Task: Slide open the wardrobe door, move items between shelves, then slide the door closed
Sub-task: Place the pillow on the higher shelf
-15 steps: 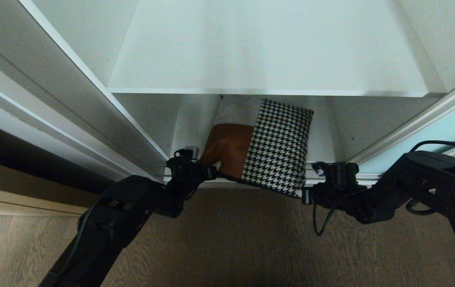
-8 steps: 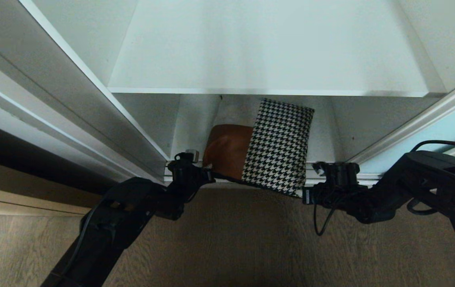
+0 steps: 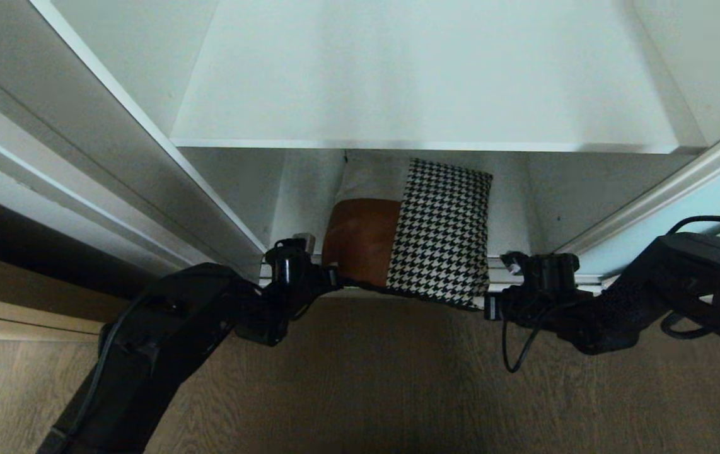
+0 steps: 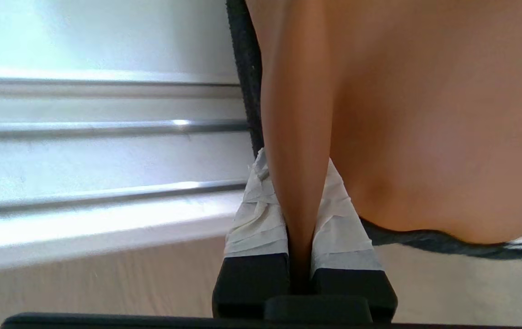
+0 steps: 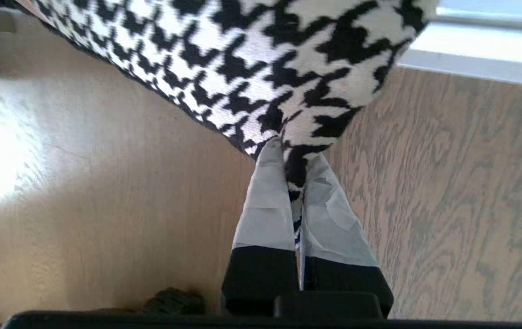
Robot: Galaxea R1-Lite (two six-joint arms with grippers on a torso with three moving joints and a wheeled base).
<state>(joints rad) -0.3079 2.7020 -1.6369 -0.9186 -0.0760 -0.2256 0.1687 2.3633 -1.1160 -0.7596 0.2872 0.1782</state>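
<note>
The item, a patchwork pillow [image 3: 435, 233] of tan and houndstooth fabric, lies on the lowest shelf [image 3: 517, 221] with its near edge over the door track. My left gripper [image 3: 333, 277] is shut on its tan near corner; in the left wrist view the taped fingers [image 4: 256, 214] pinch a tan fold [image 4: 297, 137]. My right gripper [image 3: 489, 308] is shut on the houndstooth near corner [image 5: 288, 68], with the gripper [image 5: 294, 153] clamping the fabric tip. The sliding wardrobe door [image 3: 713, 202], pale aqua, stands pushed aside at the right. A bare white shelf [image 3: 423, 75] spans above.
Silver door tracks [image 4: 105, 128] run along the wardrobe's front edge. The wardrobe's grey side wall and frame [image 3: 82, 145] rise on the left. Wood floor [image 3: 366, 391] lies under both arms. A black cable [image 3: 511, 353] hangs below the right wrist.
My left gripper has shut on the pillow's tan corner. The pillow has shifted slightly and lies flatter. Both arms have moved a little outward.
</note>
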